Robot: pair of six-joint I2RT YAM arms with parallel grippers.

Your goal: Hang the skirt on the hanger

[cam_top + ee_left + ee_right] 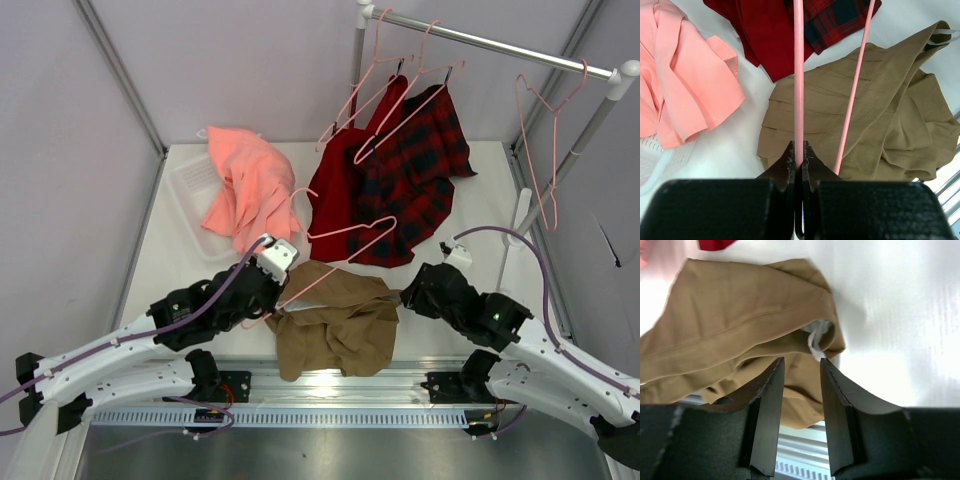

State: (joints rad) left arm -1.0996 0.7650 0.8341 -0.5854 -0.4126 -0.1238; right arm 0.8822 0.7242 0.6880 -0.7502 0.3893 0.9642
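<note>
You're in a lab test cell. Plain grey panels [120, 70] enclose a white table [165, 275], an aluminium mounting rail [330, 385] along the bottom.

A white table [480, 200] fills the middle of the booth. Behind it and to its left stand plain, pale lilac-grey wall panels [230, 70], met by a slanting grey metal strut [115, 70]. Above the table's far right corner runs a silver clothes rail [500, 44] on slim uprights. Along the table's near edge lies a ribbed aluminium beam [330, 385] catching a bright glare. Nearer than that is what may be a brushed steel plate [330, 450]. The light is soft and even.
</note>
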